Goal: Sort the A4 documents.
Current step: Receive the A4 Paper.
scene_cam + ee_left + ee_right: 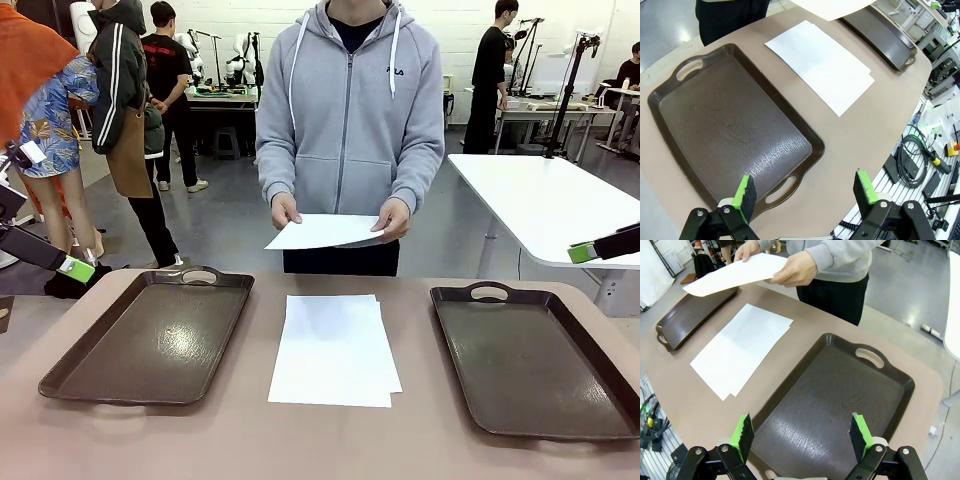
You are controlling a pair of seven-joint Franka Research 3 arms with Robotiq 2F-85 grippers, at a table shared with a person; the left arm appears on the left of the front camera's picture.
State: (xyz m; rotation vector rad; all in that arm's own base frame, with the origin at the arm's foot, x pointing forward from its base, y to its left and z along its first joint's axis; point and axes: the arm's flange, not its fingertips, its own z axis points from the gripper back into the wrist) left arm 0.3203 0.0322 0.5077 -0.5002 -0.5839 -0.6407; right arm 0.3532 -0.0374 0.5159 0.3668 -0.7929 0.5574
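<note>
progress: early, nothing sorted | papers point(334, 350) stacked on table between left tray point(150, 340) and right tray point(540, 360), both bare | 1 sheet point(322, 232) held by person point(350, 120) | left gripper point(805, 189), right gripper point(801, 432): jaws wide apart, holding nothing

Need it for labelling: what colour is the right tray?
Dark brown tray, best seen in the right wrist view.

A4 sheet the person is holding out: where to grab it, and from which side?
Likely the free near edge of the held A4 sheet, coming from the robot's side, jaws one above, one below. It is held roughly flat, and the person's hands pinch its far side, leaving that edge clear.
</note>
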